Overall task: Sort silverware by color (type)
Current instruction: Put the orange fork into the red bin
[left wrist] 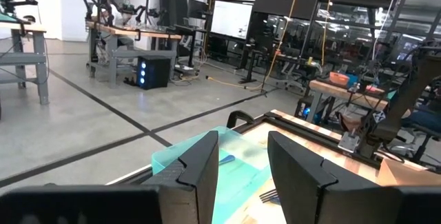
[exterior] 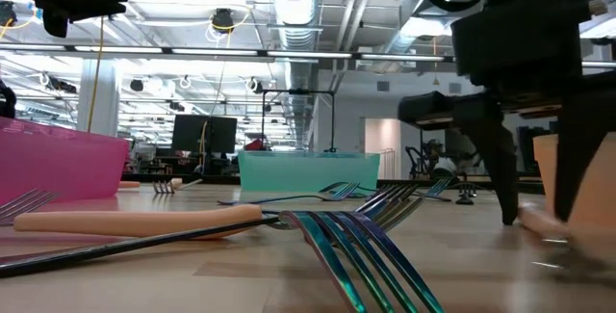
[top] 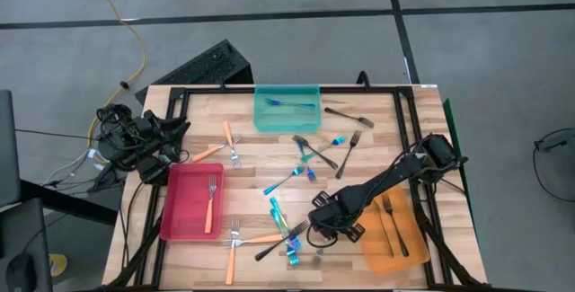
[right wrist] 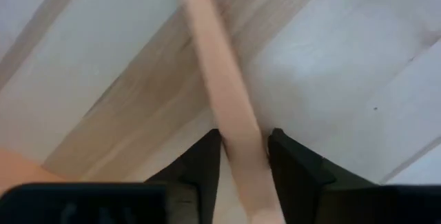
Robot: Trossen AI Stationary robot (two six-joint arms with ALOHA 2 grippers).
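Sorting is only just under way, as I judge it: the red tray (top: pixel 180 225) holds one orange-handled fork (top: pixel 211 204), the teal tray (top: pixel 269 119) one blue fork (top: pixel 292 104), and the orange tray (top: pixel 409 254) two dark forks (top: pixel 393 225). Well over a dozen loose forks (top: pixel 301 162) of all three kinds lie scattered across the middle and near side of the tabletop (top: pixel 260 162), some crossing each other, so most of the work is left. My right gripper (right wrist: pixel 242 148) is down low on the boards just beside the orange tray, and its wrist view shows a pale orange handle (right wrist: pixel 220 79) filling the gap between my fingers, which are closing on it from both sides; I take that as the start of a grasp on another orange-handled fork, whose place would be the red tray across the table. My left gripper (left wrist: pixel 242 156) waits off the table's left edge, fingers apart and empty, looking out over the teal tray. The tabletop is pale wooden planking inside a black frame. Around it runs grey floor marked with dark lines, a yellow cable trailing across it; beyond are workbenches, screens and a ceiling of lights and ducts.
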